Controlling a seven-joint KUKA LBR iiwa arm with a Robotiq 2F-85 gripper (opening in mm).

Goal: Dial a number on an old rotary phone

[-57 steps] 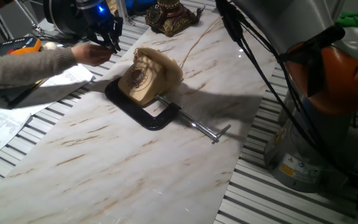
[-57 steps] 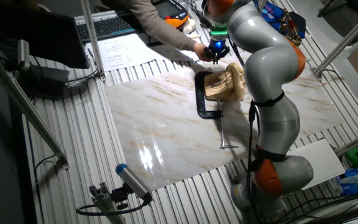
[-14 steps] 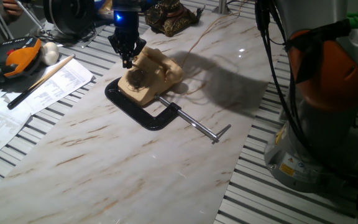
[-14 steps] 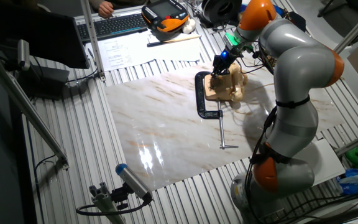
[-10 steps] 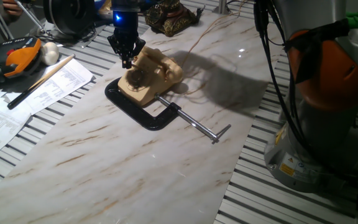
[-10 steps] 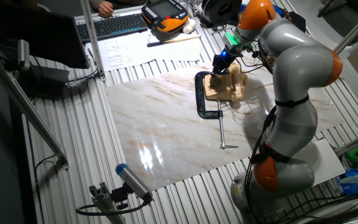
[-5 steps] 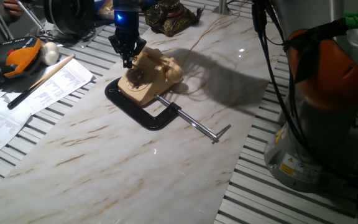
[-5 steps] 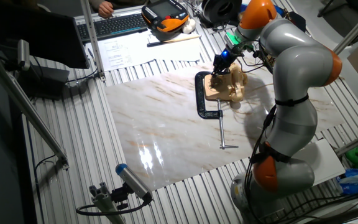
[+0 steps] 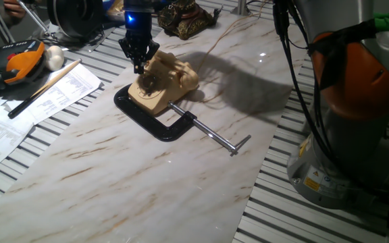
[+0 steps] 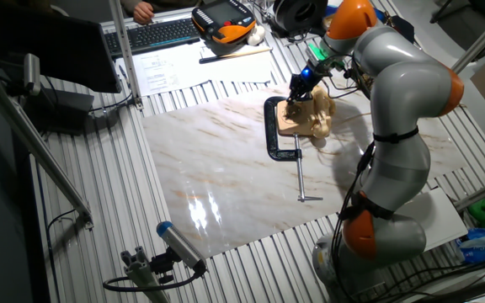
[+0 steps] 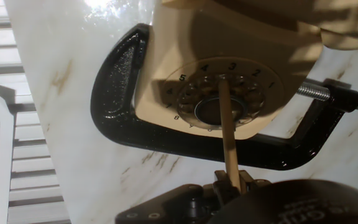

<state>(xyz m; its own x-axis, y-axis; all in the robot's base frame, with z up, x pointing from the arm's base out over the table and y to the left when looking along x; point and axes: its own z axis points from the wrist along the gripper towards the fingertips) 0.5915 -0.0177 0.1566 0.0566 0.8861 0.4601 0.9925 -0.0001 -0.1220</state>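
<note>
One rotary phone (image 11: 229, 93), one C-clamp (image 11: 185, 140); gripper (image 11: 232, 180) jaws pinch one stick (image 11: 227, 124), tip at the dial's twelve o'clock. Handset cropped.

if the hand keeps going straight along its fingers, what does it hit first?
The thin wooden stick clamped in the hand leads. Its tip already looks seated in the dial by the 3 on the cream-beige rotary phone; contact depth is unclear.

I note dim, warm light in the fixed views; the arm's shadow falls across the marble tabletop (image 9: 181, 182). Glare patches show on the tabletop near its front edge. The hand view is sharp on the rotary phone (image 11: 229, 93), overexposed at top left.
</note>
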